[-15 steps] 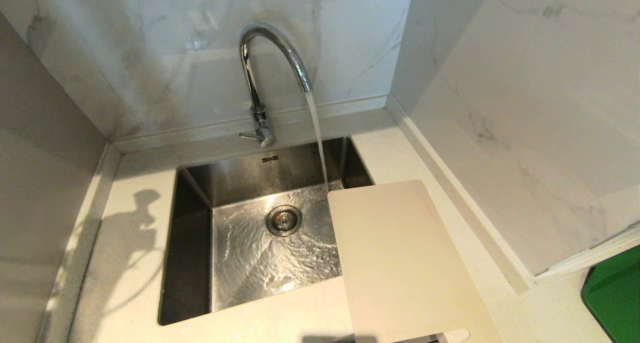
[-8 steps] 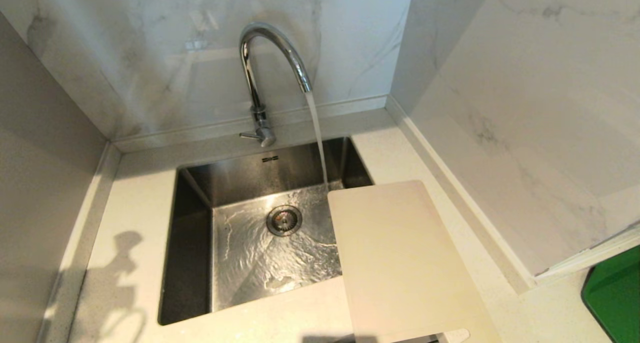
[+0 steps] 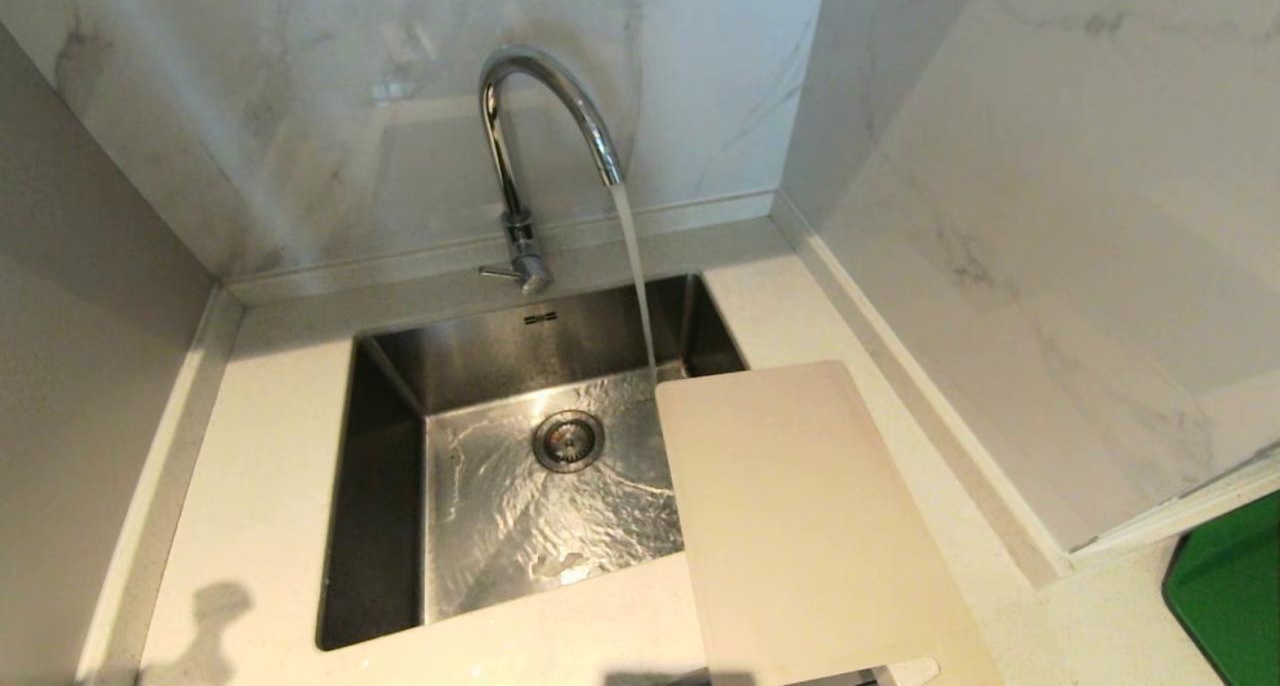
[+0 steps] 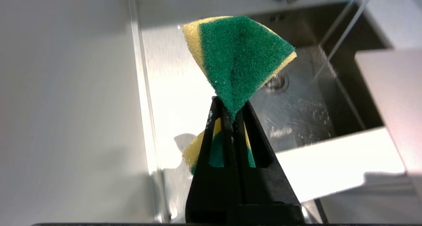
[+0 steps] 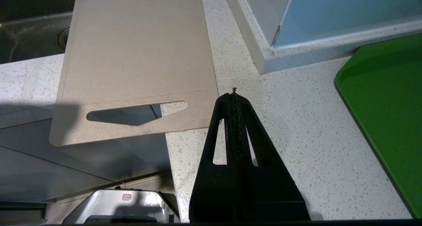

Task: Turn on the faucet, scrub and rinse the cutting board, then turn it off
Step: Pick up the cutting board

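Water is running from the faucet [image 3: 540,116] into the steel sink [image 3: 380,526], so the turning-on looks done and the scrubbing is the step in hand. The left gripper [image 4: 230,110] has its jaws pinching a green and yellow sponge [image 4: 240,58], folded into a fan above the tips, out over the table [image 3: 260,446] to the left of the basin. The right gripper [image 5: 234,97] hangs with jaws pressed together and empty, just beside the board's handle end.

The cutting board [image 3: 790,516] lies flat at the sink's right side, its far corner jutting over the basin right by where the stream lands, its near end reaching past the table's front edge. It is a cream plastic rectangle with rounded corners and a long slot handle [image 5: 136,112] near the near end; its face looks matt and dry, though a thin wet film would be hard to make out here.

Next, I judge, the sponge must be carried across the basin and pressed flat on the board, perhaps with the board steadied or slid under the stream
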### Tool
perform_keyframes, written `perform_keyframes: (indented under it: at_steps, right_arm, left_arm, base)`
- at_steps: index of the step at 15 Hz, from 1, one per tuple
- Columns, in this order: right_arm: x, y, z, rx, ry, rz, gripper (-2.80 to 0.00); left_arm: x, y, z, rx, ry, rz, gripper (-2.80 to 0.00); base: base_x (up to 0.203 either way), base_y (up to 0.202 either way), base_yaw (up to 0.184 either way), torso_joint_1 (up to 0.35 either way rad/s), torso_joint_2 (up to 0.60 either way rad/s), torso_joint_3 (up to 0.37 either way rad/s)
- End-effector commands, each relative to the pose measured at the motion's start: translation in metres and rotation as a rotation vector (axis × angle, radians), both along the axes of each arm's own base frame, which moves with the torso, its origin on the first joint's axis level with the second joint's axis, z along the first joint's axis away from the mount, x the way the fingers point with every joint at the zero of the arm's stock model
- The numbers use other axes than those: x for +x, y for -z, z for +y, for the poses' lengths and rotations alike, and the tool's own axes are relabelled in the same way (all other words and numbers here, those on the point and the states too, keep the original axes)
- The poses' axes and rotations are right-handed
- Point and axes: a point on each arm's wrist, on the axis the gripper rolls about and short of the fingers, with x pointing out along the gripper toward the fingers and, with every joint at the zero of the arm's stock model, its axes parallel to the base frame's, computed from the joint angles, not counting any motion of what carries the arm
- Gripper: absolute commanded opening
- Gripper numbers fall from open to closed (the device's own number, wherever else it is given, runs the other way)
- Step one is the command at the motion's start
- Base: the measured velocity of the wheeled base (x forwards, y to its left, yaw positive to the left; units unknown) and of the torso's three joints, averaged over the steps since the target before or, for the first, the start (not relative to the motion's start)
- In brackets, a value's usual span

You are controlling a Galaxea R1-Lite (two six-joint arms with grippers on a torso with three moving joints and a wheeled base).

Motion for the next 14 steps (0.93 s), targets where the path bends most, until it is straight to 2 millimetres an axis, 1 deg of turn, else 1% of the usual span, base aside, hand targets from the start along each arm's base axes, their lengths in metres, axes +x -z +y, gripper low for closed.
perform_keyframes:
  at_steps: [1,3,5,7,9,13,14]
  right_arm:
    - [0.000,0.000,0.000,-0.001,-0.001,0.000,-2.80]
    - [0.000,0.000,0.000,-0.001,-0.001,0.000,-2.80]
    - [0.000,0.000,0.000,-0.001,-0.001,0.000,-2.80]
    - [0.000,0.000,0.000,-0.001,-0.001,0.001,-2.80]
    - [0.000,0.000,0.000,-0.001,-0.001,0.001,-2.80]
    - [0.000,0.000,0.000,-0.001,-0.001,0.001,-2.80]
    - [0.000,0.000,0.000,-0.001,-0.001,0.001,-2.80]
  left_arm:
    - [-0.014,0.032,-0.001,0.001,0.002,-0.002,-2.80]
    - [-0.017,0.052,-0.001,0.001,0.011,0.007,-2.80]
    - [-0.011,0.061,-0.001,-0.006,0.010,-0.010,-2.80]
    - [-0.001,0.074,0.000,-0.002,0.006,-0.034,-2.80]
    - [0.005,0.088,0.001,0.000,0.007,-0.020,-2.80]
    - [0.013,0.116,0.001,0.000,0.016,-0.005,-2.80]
    - [0.012,0.123,0.001,0.005,0.035,-0.016,-2.80]
  base:
    - [0.000,0.000,0.000,0.000,0.00,0.000]
    - [0.000,0.000,0.000,0.000,0.00,0.000]
    - [0.000,0.000,0.000,0.000,0.00,0.000]
    - [0.000,0.000,0.000,0.000,0.00,0.000]
    - [0.000,0.000,0.000,0.000,0.00,0.000]
    - [0.000,0.000,0.000,0.000,0.00,0.000]
    - [0.000,0.000,0.000,0.000,0.00,0.000]
